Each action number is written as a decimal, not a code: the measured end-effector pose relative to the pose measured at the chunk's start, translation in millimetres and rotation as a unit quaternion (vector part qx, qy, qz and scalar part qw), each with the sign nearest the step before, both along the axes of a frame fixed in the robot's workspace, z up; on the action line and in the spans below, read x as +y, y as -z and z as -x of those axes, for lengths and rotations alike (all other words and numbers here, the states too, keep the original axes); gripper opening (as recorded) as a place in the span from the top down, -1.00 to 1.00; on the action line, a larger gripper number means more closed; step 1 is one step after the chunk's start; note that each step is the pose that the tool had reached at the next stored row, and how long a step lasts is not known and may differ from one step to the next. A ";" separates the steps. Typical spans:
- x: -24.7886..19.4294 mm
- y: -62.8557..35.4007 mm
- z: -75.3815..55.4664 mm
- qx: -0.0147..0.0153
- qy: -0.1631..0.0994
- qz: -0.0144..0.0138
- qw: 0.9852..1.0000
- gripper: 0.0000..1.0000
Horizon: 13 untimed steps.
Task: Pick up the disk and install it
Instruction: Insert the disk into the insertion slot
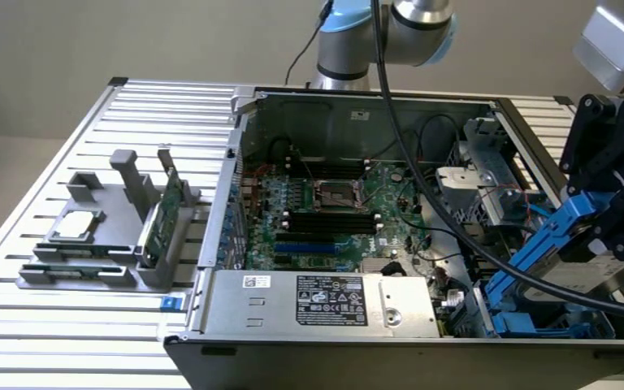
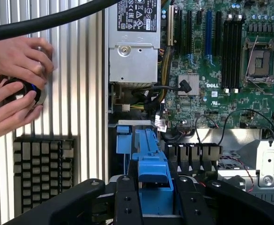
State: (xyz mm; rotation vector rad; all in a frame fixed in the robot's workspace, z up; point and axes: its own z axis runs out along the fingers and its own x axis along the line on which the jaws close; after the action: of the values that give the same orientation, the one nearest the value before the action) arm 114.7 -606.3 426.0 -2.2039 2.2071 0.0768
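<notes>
Blue-railed disk [image 1: 538, 248] clamped in claw [image 2: 156, 201], tilted above case's bay corner.
Claw fingers closed on the disk's blue rail; disk hangs at the exterior view's right, over the open computer case [image 1: 399, 361] beside the blue drive bay [image 1: 529, 325]. Risk: tilted entry could jam a rail on the bay edge (thick black cable [image 1: 458, 241] close by may snag).

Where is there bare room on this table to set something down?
Bare slats behind the grey holder and in front of it, at the exterior view's left of the computer case. Crowded: inside the case, where the end effector grips the disk amid cables.
</notes>
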 end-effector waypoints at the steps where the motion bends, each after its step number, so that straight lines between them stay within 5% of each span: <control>1: 0.0 0.0 0.0 0.000 0.000 0.000 1.000 0.35; 13: 0.1 -5.7 0.0 0.006 0.000 -0.001 1.000 0.35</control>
State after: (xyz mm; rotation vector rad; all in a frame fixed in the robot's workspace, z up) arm 114.7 -606.3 431.7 -2.2087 2.2124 0.0920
